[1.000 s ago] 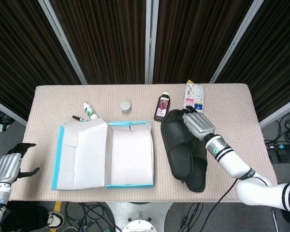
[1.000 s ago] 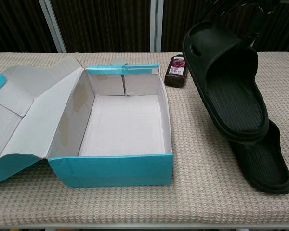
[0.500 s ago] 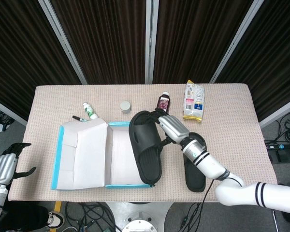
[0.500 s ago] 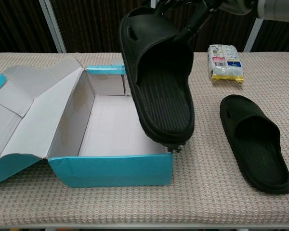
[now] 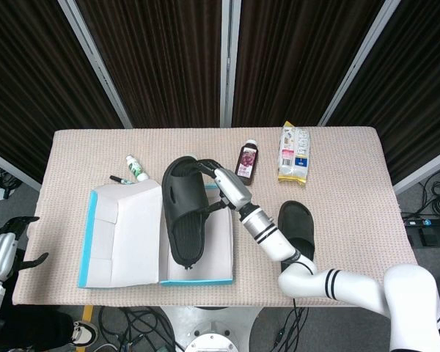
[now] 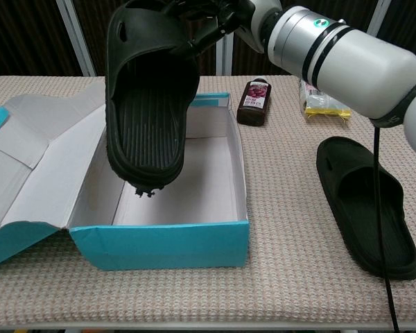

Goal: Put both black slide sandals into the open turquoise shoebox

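One black slide sandal [image 5: 185, 214] hangs in the air above the open turquoise shoebox [image 5: 198, 275], toe end up and heel pointing down toward 6 o'clock, its strap pinched by the right hand [image 5: 221, 185]. The second sandal [image 5: 299, 229] lies flat on the worktop [image 5: 352, 183], at 3 o'clock from the box and well apart from it. The left hand [image 5: 1, 251] sits off the worktop's edge at 9 o'clock, fingers apart and holding nothing. At 12 o'clock stand a dark bottle [image 5: 246, 162] and a snack packet [image 5: 294, 152].

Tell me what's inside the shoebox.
Nothing lies in the shoebox yet: its white floor shows bare. The sandal held by the right hand hangs above it, covering part of the floor.
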Tool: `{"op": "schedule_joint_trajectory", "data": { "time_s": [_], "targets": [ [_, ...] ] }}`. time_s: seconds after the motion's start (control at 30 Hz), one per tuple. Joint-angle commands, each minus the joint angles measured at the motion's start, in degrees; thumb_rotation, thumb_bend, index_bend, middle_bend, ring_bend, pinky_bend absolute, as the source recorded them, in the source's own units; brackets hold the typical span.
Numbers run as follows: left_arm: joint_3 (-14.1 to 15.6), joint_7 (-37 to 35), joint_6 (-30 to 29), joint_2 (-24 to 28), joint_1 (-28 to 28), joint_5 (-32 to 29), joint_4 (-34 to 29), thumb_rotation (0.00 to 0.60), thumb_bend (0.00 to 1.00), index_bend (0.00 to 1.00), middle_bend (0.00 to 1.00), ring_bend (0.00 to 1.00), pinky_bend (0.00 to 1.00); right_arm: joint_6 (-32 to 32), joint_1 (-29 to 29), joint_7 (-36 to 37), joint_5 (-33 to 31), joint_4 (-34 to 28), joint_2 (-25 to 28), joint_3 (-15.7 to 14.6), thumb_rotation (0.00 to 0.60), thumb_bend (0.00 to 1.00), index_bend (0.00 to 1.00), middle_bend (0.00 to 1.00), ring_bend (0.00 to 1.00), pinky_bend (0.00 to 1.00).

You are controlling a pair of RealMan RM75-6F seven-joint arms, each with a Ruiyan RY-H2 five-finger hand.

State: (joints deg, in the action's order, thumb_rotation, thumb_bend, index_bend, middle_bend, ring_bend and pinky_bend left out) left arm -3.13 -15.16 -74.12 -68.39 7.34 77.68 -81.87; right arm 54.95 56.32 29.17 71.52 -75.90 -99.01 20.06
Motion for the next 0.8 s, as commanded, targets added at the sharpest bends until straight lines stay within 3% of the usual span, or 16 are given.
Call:
{"op": "schedule_joint_trajectory", "data": {
  "time_s": [0.03, 0.8],
  "targets": [
    [-0.02, -0.72, 0.17, -0.1, -0.12, -0.07, 0.52, 0.6, 0.17, 0.22, 0.2, 0.13, 0.24, 0.24, 0.6, 2.76, 1.46, 2.42, -2.41, 0.19, 0.6, 0.06, 0.23, 0.51, 0.14, 0.13],
    [-0.25, -2.82, 1.08, -0.47, 0.12, 0.31, 3.01, 0.6, 0.17, 0.22, 0.2, 0.13, 0.24, -6.73, 3.69, 14.42, 3.0, 14.38, -11.75, 0.52, 0.6, 0.05, 0.23, 0.51, 0.14, 0.17]
  ]
}}
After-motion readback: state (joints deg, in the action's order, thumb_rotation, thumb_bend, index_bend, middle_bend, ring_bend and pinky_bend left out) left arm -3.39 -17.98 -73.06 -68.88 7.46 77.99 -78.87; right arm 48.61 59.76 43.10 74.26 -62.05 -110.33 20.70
